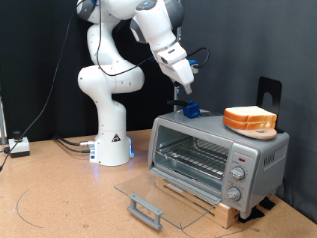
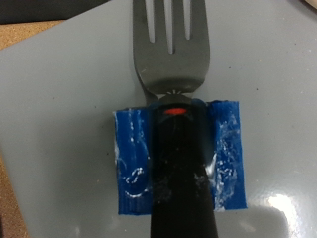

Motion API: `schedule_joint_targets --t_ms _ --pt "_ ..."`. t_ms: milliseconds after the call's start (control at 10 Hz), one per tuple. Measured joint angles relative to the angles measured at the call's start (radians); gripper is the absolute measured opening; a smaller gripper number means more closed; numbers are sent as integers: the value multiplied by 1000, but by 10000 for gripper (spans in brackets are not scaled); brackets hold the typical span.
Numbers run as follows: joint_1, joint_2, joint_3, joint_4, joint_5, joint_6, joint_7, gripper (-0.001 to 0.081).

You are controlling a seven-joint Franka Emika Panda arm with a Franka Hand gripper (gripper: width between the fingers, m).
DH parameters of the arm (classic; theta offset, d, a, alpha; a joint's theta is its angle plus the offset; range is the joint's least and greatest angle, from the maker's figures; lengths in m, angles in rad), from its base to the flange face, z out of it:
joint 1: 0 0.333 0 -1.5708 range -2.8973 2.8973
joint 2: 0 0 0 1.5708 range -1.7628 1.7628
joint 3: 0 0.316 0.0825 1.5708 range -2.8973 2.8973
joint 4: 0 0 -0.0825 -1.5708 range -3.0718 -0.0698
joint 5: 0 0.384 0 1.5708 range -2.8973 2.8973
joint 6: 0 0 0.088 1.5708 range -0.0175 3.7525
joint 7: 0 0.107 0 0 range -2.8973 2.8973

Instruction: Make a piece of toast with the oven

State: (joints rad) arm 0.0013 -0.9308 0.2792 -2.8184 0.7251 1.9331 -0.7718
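The silver oven stands at the exterior view's right with its glass door folded down flat and the wire rack bare. The piece of toast lies on the oven's top at its right end; it looks stacked with a second slice. My gripper hangs just above the top's left end, over a raised blue block. In the wrist view a black-handled fork lies across the blue block on the grey oven top. My fingers do not show there.
The oven sits on a wooden board on a brown table. The door's grey bar handle juts toward the exterior view's bottom. The white robot base stands left of the oven, with cables and a small box at far left.
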Motion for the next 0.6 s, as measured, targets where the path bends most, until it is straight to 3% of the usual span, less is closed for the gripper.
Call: schedule_joint_targets --t_ms 300,600 --pt "0 10 -6 10 0 -16 -35 807" --pt "0 64 11 18 -3 -19 -65 807"
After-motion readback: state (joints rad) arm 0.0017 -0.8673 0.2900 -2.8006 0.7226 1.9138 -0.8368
